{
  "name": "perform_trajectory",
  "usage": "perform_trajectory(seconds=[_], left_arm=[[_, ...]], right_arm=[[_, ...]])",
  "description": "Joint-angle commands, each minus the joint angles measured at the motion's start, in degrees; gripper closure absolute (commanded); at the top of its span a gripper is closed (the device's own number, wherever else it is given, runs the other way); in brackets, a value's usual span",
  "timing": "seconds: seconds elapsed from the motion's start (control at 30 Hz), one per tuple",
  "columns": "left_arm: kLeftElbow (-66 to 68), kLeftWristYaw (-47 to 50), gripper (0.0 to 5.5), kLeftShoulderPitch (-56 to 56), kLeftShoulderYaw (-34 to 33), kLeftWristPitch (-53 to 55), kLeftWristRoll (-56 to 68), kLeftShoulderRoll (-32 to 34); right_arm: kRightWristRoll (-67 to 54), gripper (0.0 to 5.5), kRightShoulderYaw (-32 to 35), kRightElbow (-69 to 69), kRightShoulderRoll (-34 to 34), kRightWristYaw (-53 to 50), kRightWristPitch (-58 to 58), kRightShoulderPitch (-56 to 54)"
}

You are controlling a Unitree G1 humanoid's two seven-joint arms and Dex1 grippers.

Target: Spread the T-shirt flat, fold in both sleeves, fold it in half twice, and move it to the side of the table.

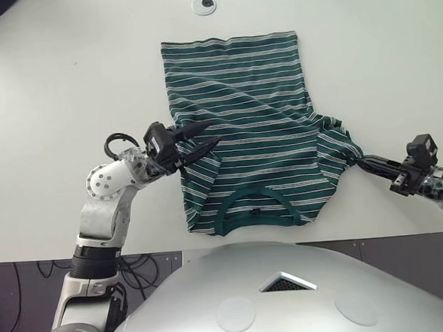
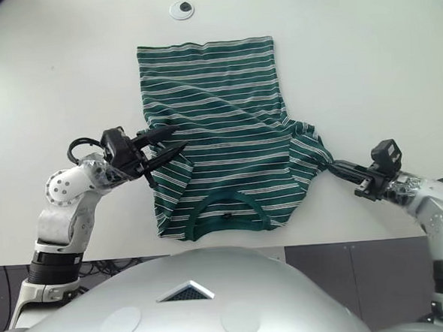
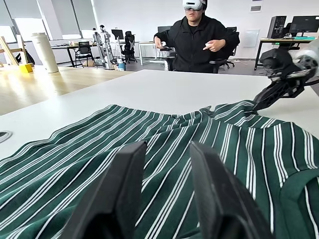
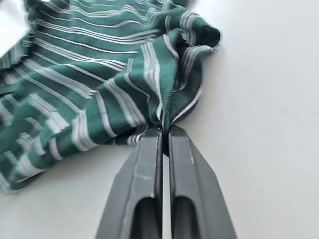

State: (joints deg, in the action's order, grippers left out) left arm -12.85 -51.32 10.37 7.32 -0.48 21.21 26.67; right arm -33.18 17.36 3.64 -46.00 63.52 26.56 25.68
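A dark green T-shirt (image 1: 239, 90) with white stripes lies on the white table (image 1: 51, 86), its collar (image 1: 258, 205) toward me and its hem at the far side. Its left side is folded inward in a straight edge. My left gripper (image 1: 212, 133) hovers open just above that left part, with nothing between its fingers (image 3: 129, 169). My right gripper (image 1: 359, 161) is shut on the bunched edge of the right sleeve (image 4: 174, 74), which sticks out to the right and is wrinkled. From the left wrist view the right gripper (image 3: 259, 102) shows at the shirt's far side.
A small round disc (image 1: 205, 5) is set into the table beyond the hem. Bare tabletop spreads to the left and right of the shirt. The table's front edge (image 1: 159, 252) runs close below the collar, with cables on the floor beneath.
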Motion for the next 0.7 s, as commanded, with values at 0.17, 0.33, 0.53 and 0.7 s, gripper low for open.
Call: perform_trajectory(seconds=[0.17, 0.33, 0.53, 0.7], left_arm=[[1.0, -0.47, 3.95, -0.84, 0.1, -0.68, -1.22, 0.6], [1.2, -0.94, 3.95, -1.04, 0.1, -0.65, -1.28, 0.55], [0.84, -1.01, 3.95, -1.39, 0.39, -0.47, -1.32, 0.56], [0.52, -1.12, 3.95, -1.32, 0.14, -0.6, -1.21, 0.71]], right_arm=[[-6.06, 5.48, 5.36, 4.43, -1.45, 4.79, 3.49, -0.86], [-7.74, 5.48, 3.04, 10.34, 0.47, 2.17, 6.34, -3.18], [-7.34, 5.48, -5.54, 15.74, 3.26, -2.01, 8.58, -9.55], [-3.29, 5.48, -15.81, 14.55, 7.56, -6.13, 8.89, -15.88]])
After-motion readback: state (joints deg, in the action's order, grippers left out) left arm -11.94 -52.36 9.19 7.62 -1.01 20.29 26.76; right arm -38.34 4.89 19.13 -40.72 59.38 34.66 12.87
